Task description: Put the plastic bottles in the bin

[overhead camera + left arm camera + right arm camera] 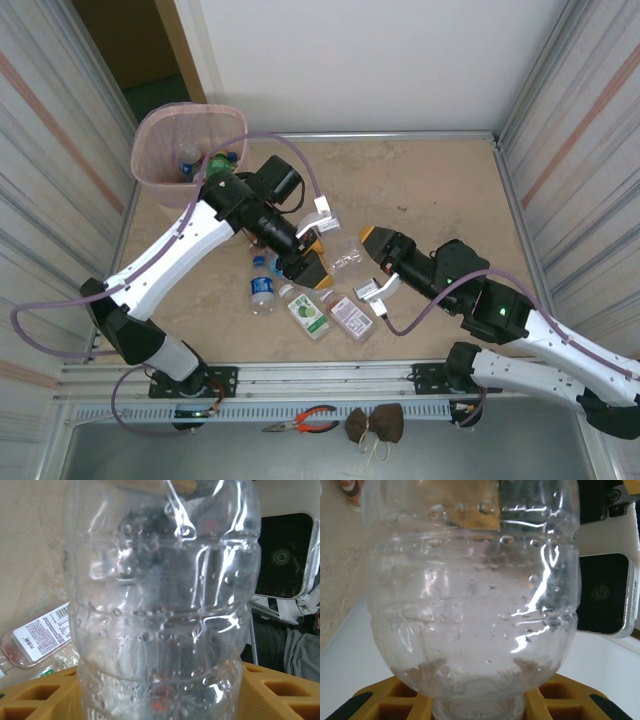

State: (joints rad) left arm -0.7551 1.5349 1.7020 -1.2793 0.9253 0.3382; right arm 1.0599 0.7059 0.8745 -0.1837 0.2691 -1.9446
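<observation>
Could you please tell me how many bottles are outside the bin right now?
4. A clear bottle is in the right gripper; three lie nearby: a blue-capped bottle, a green-labelled bottle and a pink-labelled bottle. The left arm may hide more.

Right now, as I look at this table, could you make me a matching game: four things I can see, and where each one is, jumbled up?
Things:
1. bin
2. clear bottle
3. green-label bottle
4. pliers

Places:
A. lying on the table, beside the pink-label bottle
B. at the very near edge, red handles
C. far left corner, with bottles inside
D. between the left gripper and the right gripper

Pairs: 1-C, 2-D, 3-A, 4-B.
</observation>
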